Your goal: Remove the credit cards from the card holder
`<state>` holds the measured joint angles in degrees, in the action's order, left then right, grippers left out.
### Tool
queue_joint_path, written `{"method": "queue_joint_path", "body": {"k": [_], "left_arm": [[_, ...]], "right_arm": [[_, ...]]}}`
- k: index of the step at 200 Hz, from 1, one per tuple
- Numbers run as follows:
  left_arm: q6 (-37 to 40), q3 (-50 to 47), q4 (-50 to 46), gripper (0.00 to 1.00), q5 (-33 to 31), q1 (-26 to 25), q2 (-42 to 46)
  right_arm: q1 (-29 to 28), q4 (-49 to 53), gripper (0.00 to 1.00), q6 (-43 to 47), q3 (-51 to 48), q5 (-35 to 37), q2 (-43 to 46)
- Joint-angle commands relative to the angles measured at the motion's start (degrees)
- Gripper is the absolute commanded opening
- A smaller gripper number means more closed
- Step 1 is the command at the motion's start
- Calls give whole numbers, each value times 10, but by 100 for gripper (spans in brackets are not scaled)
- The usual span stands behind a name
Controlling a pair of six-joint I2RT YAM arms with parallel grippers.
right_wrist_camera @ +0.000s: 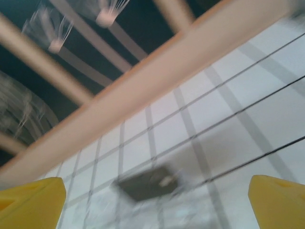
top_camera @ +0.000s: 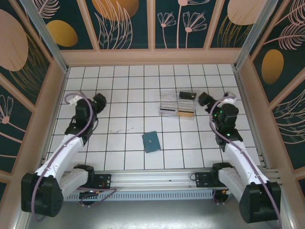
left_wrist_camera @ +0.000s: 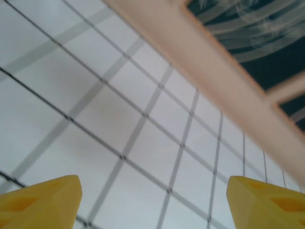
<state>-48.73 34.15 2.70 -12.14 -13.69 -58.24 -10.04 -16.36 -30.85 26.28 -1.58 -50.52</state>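
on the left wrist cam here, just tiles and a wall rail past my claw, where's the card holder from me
Observer: The card holder lies flat on the tiles, to the right of your left claw and nearer the arm bases.
Operator: open or folded
Observer: It looks folded shut, turned a little askew to the grid lines.
Operator: where's the other arm
Observer: The right claw stands open just right of a clear plastic box, farther back than the holder.

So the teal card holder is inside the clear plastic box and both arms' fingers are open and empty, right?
No. The top external view shows the card holder on the tiles, apart from the clear plastic box. The left fingers and right fingers are open and empty.
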Motion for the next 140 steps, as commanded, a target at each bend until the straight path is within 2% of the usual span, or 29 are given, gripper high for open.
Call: {"method": "queue_joint_path", "body": {"k": [1, 11, 39, 74, 89, 140], "left_arm": [[-33, 9, -59, 84, 11, -69, -12], [-36, 16, -79, 82, -1, -103, -23], [-58, 34, -123, 79, -35, -198, -54], [-112, 76, -169, 81, -66, -319, -116], [-133, 89, -174, 75, -60, -360, -142], [-202, 131, -223, 66, -60, -468, -215]], "right_arm": [[-87, 36, 98, 2, 18, -58, -25], [-127, 35, 97, 5, 14, -58, -39], [-189, 14, 82, -11, -13, -105, -75], [-235, -44, 54, -48, -72, -165, -105], [-252, -77, 44, -64, -96, -185, -114], [-277, -148, 38, -84, -119, -239, -179]]}}
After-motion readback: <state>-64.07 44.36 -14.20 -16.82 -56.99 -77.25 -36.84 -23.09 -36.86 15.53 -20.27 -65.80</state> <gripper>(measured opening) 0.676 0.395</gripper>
